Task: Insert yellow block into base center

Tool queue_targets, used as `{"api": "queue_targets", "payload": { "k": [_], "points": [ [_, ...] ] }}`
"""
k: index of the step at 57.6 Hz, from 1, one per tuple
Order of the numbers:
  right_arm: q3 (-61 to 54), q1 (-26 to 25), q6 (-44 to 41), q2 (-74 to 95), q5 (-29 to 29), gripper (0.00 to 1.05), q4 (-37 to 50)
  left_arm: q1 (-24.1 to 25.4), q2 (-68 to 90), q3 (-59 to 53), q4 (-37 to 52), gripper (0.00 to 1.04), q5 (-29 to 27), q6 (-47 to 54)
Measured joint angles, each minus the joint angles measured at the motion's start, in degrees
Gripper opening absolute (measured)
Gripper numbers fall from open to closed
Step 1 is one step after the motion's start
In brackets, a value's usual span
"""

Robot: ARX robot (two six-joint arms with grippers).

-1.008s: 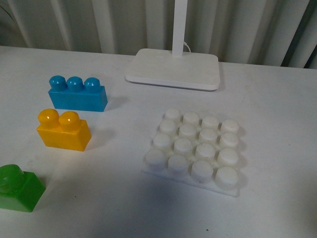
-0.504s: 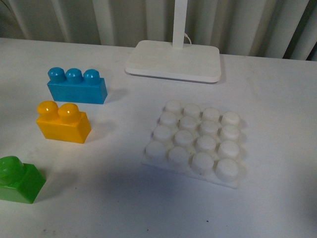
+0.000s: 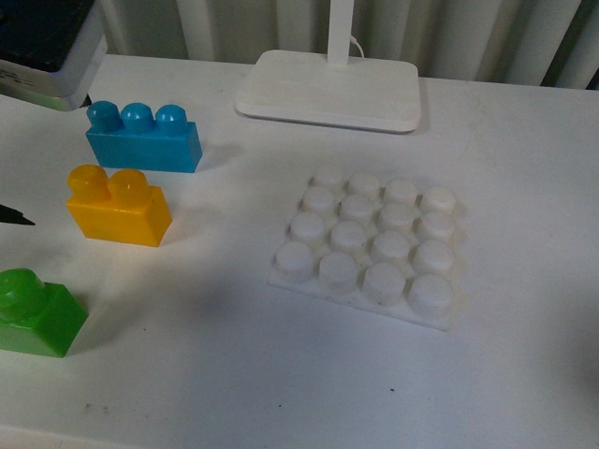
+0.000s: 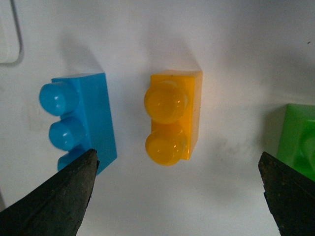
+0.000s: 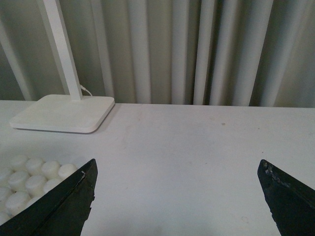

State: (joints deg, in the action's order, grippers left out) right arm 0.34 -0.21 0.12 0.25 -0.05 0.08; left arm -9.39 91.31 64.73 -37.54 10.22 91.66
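Observation:
The yellow block [image 3: 117, 208] rests on the table at the left, between a blue brick [image 3: 142, 138] and a green brick [image 3: 36, 313]. The white studded base [image 3: 370, 245] lies to its right with nothing on it. My left gripper [image 4: 177, 167] hangs open above the yellow block [image 4: 172, 123], its fingertips [image 4: 74, 191] spread wider than the block and apart from it. In the front view only a dark fingertip [image 3: 14, 217] and part of the left arm [image 3: 42, 42] show. My right gripper [image 5: 177, 172] is open over bare table, beside the base [image 5: 29, 179].
A white lamp foot [image 3: 328, 89] with a post stands behind the base, in front of a pleated curtain. The blue brick [image 4: 81, 120] and green brick [image 4: 298, 140] flank the yellow block closely. The table's front edge is near the green brick.
The left arm has come into the front view at the top left, and a fingertip shows at the left edge. The whole scene has slid upward in the picture. The bricks keep their places.

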Motion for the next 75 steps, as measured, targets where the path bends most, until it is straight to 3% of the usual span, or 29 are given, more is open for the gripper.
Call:
{"api": "queue_targets", "payload": {
  "k": [32,46,55,61,75],
  "points": [
    [0.00,0.00,0.00,0.00,0.00,0.96,0.00,-1.11,9.33,4.96,-1.03,0.98,-1.36,-2.64],
    [0.00,0.00,0.00,0.00,0.00,0.96,0.00,-0.98,10.32,4.96,-0.61,0.62,-1.92,-2.80],
    [0.00,0.00,0.00,0.00,0.00,0.96,0.00,-0.85,10.64,5.01,-0.79,0.33,-2.91,-2.84],
    [0.00,0.00,0.00,0.00,0.00,0.96,0.00,-0.87,10.56,5.73,-1.97,0.27,-2.62,-3.10],
    [0.00,0.00,0.00,0.00,0.00,0.96,0.00,-3.89,9.90,9.14,-6.36,0.26,2.21,-6.73]
  ]
}}
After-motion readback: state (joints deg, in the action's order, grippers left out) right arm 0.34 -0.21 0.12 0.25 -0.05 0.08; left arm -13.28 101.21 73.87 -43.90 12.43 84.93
